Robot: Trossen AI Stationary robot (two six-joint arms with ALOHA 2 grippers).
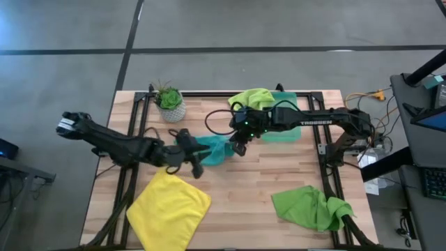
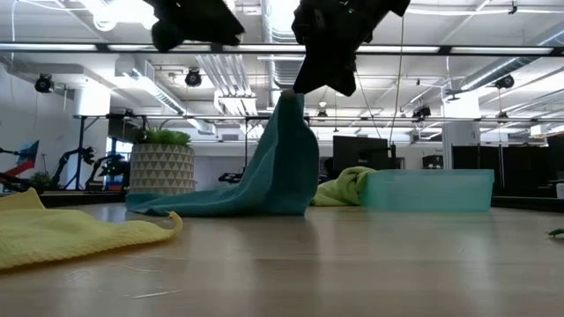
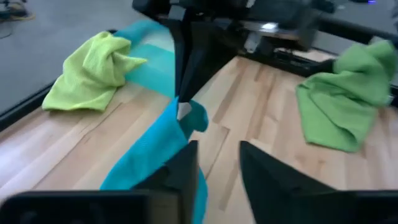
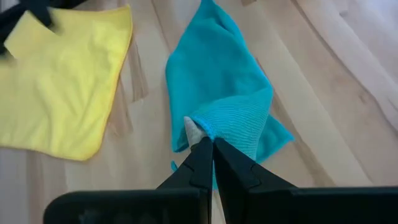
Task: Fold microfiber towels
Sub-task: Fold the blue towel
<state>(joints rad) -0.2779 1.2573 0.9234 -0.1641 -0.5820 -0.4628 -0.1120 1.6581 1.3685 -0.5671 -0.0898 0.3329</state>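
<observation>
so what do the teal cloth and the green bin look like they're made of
Teal cloth: soft, matte, fine-looped fabric, probably microfiber; it drapes limply from the right gripper. Translucent green bin: likely thin plastic, smooth, with light showing through its walls.

Room: open workshop bay, grey concrete floor (image 1: pixel 279 24).
White ceiling (image 2: pixel 493 26) with exposed ducts and strip lights; dark desk (image 1: pixel 425 139) at right of wooden table (image 1: pixel 265 174).
</observation>
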